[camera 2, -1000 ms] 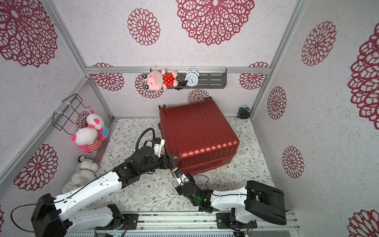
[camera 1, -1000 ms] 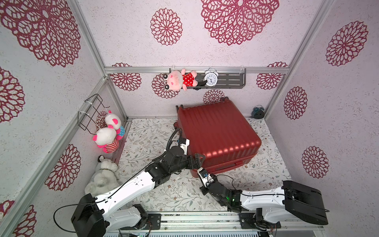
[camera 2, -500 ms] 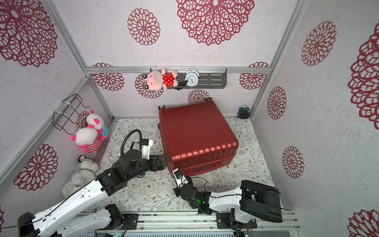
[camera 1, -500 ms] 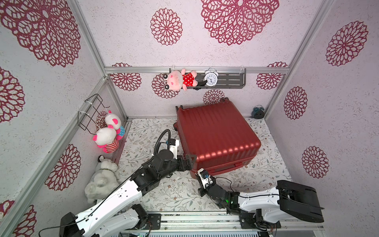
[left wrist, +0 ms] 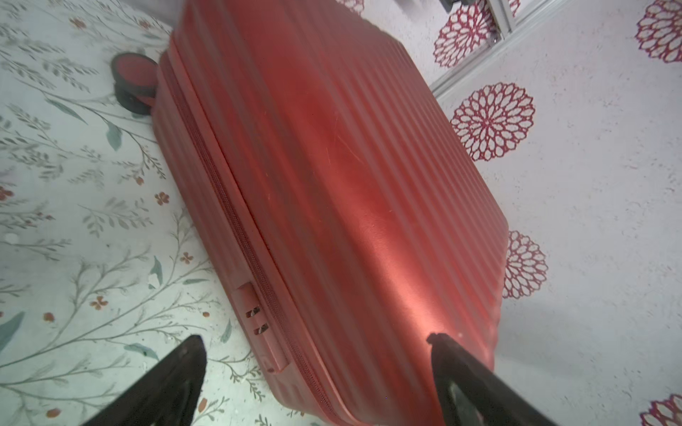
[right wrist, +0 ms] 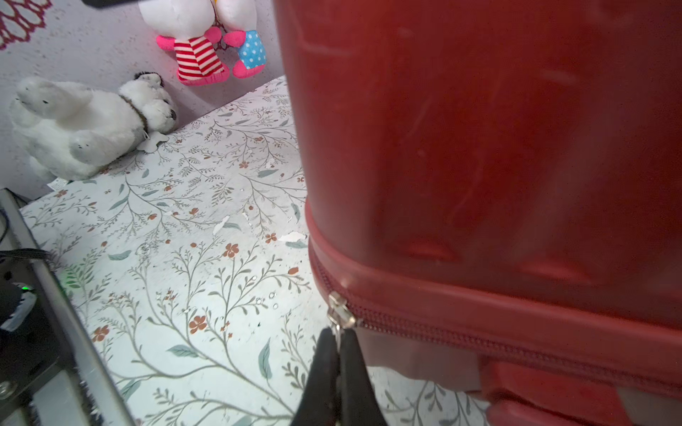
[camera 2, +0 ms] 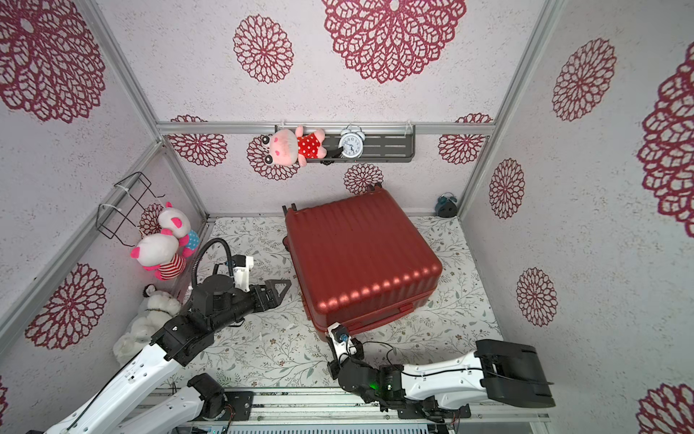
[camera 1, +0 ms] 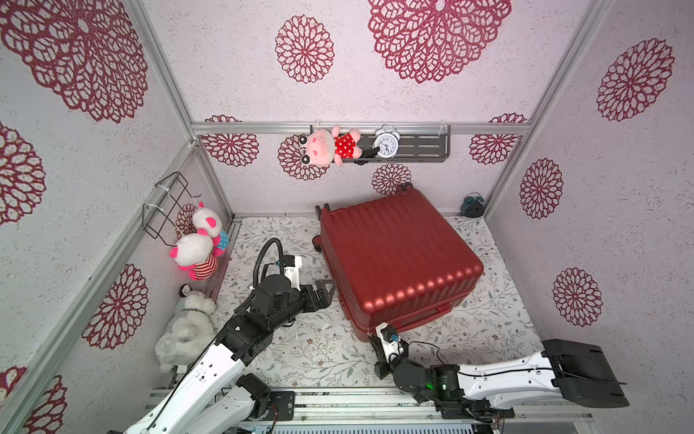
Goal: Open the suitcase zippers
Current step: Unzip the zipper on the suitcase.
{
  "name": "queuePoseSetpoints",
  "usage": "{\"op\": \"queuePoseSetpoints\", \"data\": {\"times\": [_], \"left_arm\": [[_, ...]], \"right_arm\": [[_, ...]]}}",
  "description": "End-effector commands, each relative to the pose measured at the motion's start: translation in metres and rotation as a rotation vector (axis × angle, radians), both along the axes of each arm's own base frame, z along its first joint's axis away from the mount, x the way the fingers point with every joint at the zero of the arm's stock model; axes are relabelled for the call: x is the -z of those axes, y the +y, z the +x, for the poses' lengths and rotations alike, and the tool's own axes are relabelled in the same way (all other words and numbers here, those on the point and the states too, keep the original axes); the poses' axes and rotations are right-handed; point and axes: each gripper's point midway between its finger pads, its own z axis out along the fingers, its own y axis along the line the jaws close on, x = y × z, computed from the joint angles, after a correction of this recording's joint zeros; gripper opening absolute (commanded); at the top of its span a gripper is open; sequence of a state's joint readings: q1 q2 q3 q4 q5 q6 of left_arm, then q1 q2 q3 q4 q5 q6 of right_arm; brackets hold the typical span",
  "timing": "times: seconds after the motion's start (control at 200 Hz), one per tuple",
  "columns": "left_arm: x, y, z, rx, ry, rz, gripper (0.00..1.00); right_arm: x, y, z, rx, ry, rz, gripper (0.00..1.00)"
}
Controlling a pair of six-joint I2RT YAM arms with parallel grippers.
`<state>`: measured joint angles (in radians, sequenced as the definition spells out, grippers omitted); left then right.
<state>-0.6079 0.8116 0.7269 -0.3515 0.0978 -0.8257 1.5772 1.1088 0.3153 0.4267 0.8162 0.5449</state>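
— Shut tight, that right gripper (right wrist: 337, 337): its fingers are pressed together, and we can see the tab of the silver zipper pull (right wrist: 341, 313) pinched between the tips, at the near-left corner of the suitcase (camera 1: 398, 259).

— We see it too. From that pull the dark red zipper track (right wrist: 498, 345) runs along the seam between the two shell halves. Whether the teeth on either side of the pull are parted, we can't tell from here.

— And the left gripper (camera 1: 329, 290)?

— Spread wide, with nothing in it. It sits just beside the left side of the suitcase, near the combination lock (left wrist: 258, 324). In its wrist view we have one finger over the floral table (camera 1: 319, 349) and the other over the ribbed shell. Touching or not, we can't say.

— Where does the suitcase itself lie?

— Flat on the table, ribbed shell up, right of the middle, its wheeled end toward the far edge. We catch one red-and-black wheel (left wrist: 134, 83) in the left wrist view, resting beside the track. In both top views the two halves sit together, and the near end falls short of the table's near edge.
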Motion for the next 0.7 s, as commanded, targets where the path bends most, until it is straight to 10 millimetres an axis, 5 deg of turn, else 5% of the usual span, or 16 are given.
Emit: {"op": "queuePoseSetpoints", "data": {"times": [0.0, 0.36, 0.695], "left_arm": [[-0.01, -0.031, -0.013, 0.118, -0.015, -0.095, 0.98], [-0.01, -0.134, -0.034, 0.396, -0.004, -0.166, 0.98], [-0.013, -0.208, -0.026, 0.512, -0.003, -0.19, 0.98]], "right_arm": [[0.019, -0.033, -0.004, 0.071, 0.098, 0.009, 0.0], [0.008, -0.093, 0.016, 0.176, 0.125, 0.1, 0.0], [0.004, -0.091, 0.026, 0.117, 0.126, 0.052, 0.0]]}}
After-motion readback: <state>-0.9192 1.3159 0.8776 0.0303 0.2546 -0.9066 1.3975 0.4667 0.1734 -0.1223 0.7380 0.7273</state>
